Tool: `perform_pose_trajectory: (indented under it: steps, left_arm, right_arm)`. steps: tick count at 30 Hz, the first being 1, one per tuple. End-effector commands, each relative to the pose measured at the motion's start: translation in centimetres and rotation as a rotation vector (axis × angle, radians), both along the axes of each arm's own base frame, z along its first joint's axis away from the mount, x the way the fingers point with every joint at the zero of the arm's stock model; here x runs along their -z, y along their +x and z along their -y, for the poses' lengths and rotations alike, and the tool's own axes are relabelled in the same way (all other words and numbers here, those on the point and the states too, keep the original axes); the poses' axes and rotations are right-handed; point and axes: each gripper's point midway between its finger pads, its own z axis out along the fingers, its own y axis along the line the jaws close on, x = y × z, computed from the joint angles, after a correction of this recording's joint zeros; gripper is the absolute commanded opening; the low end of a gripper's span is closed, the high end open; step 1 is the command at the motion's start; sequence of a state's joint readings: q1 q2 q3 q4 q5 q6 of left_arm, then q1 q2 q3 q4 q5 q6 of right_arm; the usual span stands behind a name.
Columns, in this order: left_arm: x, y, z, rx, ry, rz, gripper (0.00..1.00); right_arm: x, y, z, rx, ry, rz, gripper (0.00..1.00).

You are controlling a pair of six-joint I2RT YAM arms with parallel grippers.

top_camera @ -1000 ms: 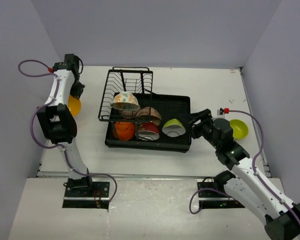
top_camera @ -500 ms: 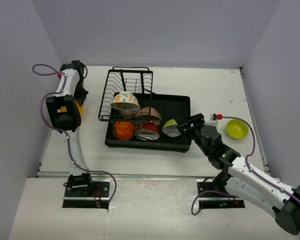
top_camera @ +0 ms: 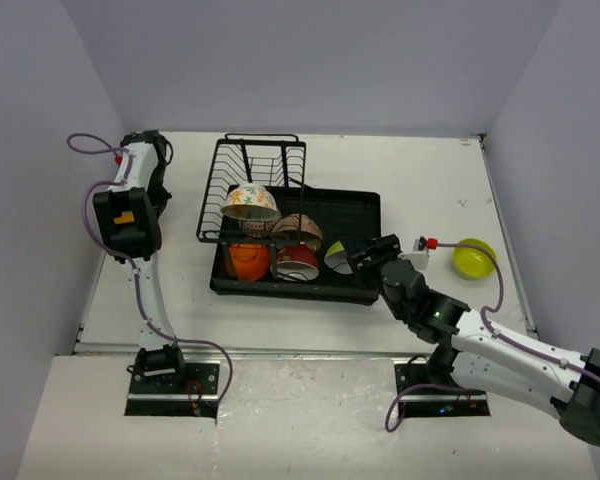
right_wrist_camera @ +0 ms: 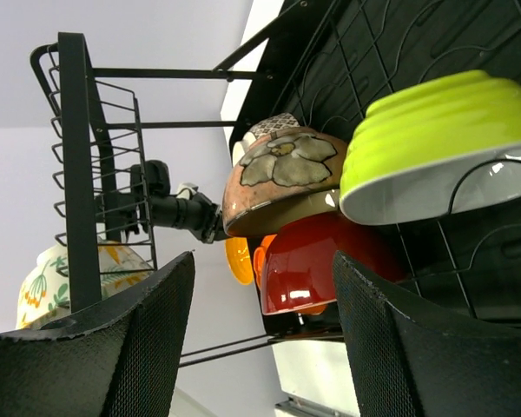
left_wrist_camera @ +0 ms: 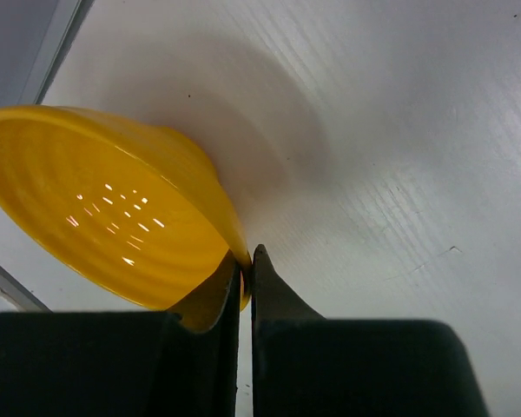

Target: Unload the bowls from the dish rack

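- My left pincer (left_wrist_camera: 246, 261) is pinched tight on the rim of the yellow bowl (left_wrist_camera: 95, 208), one finger inside the lip and one outside.
- That bowl hangs tilted, its ribbed hollow turned towards my wrist camera, over the white table (left_wrist_camera: 399, 130). I cannot tell whether its far edge touches the surface.
- From above, this arm reaches to the far left of the table, well apart from the dish rack (top_camera: 250, 175).
- My right pincer (right_wrist_camera: 262, 256) stands wide, both mesh-faced fingers spread, nothing between them.
- It sits at the right end of the black tray (top_camera: 355, 205), pointing in at the bowls.
- Nearest is a lime green bowl (right_wrist_camera: 434, 122) with a white inside, tipped on its side against the wires.
- Just beside it are the brown floral bowl (right_wrist_camera: 282, 174) and, touching beneath it, the red bowl (right_wrist_camera: 321, 261).
- An orange bowl (right_wrist_camera: 239, 259) peeks out behind the red one.
- The white floral bowl (top_camera: 250, 203) rests up on the wire rack.
- A second lime green bowl (top_camera: 474, 258) sits upright on the table to the right, clear of the tray.
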State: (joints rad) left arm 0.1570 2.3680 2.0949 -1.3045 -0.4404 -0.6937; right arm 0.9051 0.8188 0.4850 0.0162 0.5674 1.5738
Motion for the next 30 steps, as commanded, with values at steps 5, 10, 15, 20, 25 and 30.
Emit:
perform_pose_trajectory:
  steps: [5,10,15,20,25,30]
  left_arm:
    - [1.2,1.4,0.9,0.013,-0.083,0.027,0.06]
    - [-0.3,3.2,2.0,0.009,-0.145,0.12,0.31]
    - [-1.9,4.6,3.1,-0.004,-0.2,0.202,0.47]
    - [-2.9,4.7,3.6,-0.028,-0.223,0.24,0.5]
    - [-4.3,4.6,4.0,-0.04,-0.236,0.289,0.5]
    - [-7.2,6.2,4.9,-0.037,-0.288,0.4,0.5]
  right_arm:
    - [-0.6,-0.4,1.4,0.125,0.019,-0.006,0.66]
    - [1.6,-0.5,2.7,0.178,0.008,-0.042,0.66]
    - [3.5,-0.2,2.6,0.206,0.009,-0.078,0.64]
    - [4.5,0.3,2.2,0.224,-0.012,-0.101,0.64]
    - [5.1,1.5,2.5,0.263,-0.03,-0.115,0.63]
    - [5.1,2.3,2.2,0.272,-0.025,-0.111,0.62]
